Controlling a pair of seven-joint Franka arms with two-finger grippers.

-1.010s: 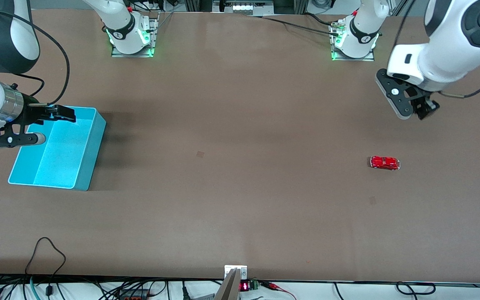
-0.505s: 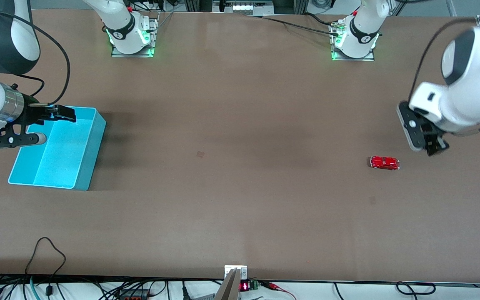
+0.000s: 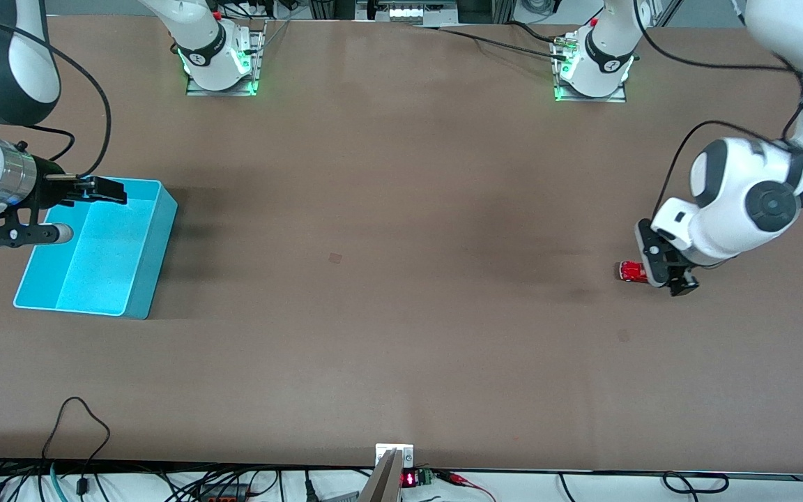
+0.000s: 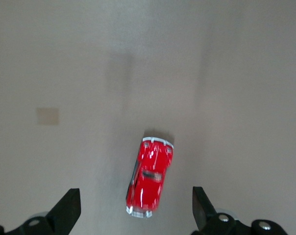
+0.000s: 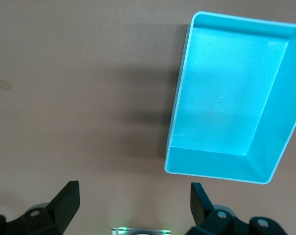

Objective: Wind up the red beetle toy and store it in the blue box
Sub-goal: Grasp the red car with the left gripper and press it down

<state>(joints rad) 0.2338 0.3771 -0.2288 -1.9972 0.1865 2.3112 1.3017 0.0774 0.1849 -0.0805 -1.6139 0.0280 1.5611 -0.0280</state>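
A: Over the box [image 3: 95, 258] at the right arm's end, the right gripper [image 3: 60, 213] waits, fingers wide. What changed?

B: The left gripper [image 3: 666, 268] has dropped from above toward the beetle [image 3: 629, 271], fingers wide; a grasp looks imminent.

A: Its axis?

B: Lengthwise along the table, below the fingers [image 4: 69, 208].

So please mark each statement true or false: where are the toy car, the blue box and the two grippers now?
1. The red beetle toy lies inside the blue box. False: it sits on the table, toward the left arm's end.
2. The left gripper is open over the toy. True.
3. The blue box holds nothing. True.
4. The right gripper grips the box's rim. False: it is open above the box, holding nothing.
5. The toy lies on its roof. False: roof up.
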